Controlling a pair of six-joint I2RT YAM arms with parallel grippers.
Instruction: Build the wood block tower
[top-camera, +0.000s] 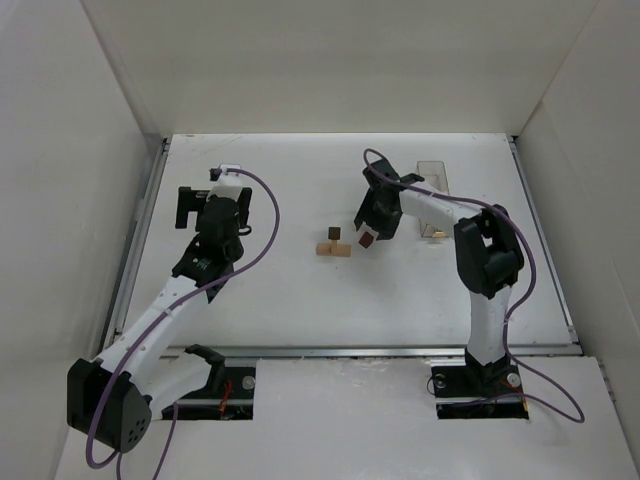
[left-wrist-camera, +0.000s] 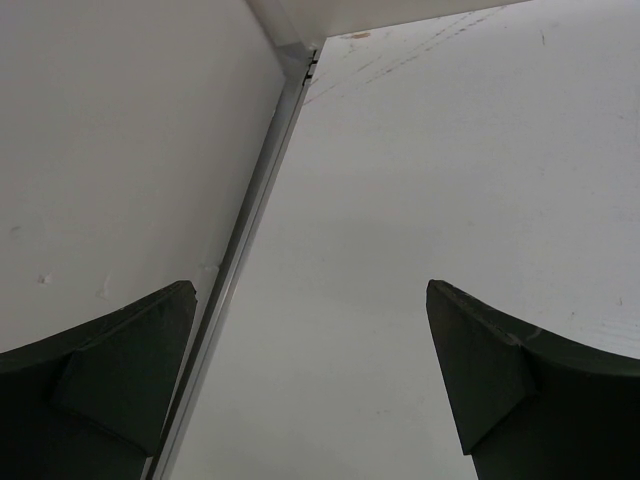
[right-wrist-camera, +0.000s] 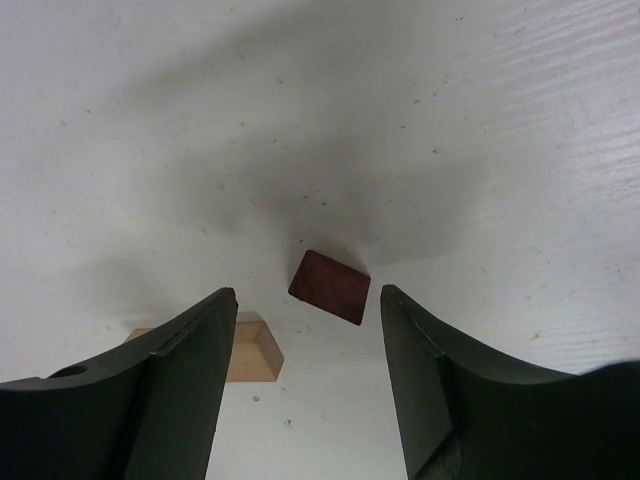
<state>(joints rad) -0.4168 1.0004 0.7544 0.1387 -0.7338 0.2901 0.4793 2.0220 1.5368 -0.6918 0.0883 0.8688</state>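
Observation:
A light tan flat bar (top-camera: 335, 251) lies mid-table with a small dark cube (top-camera: 331, 235) on top of it. A dark reddish-brown cube (top-camera: 367, 240) lies on the table to its right. My right gripper (top-camera: 372, 226) is open over this cube. In the right wrist view the cube (right-wrist-camera: 330, 287) sits just ahead of the open gripper (right-wrist-camera: 306, 312), untouched by the fingers, and the tan bar's end (right-wrist-camera: 252, 350) shows beside the left finger. My left gripper (top-camera: 212, 203) is open and empty at the far left, also shown in its wrist view (left-wrist-camera: 310, 300).
A clear plastic box (top-camera: 432, 190) stands at the back right, behind the right arm. The left gripper faces the white side wall (left-wrist-camera: 120, 150) and the metal rail (left-wrist-camera: 250, 210) along the table's left edge. White walls enclose the table.

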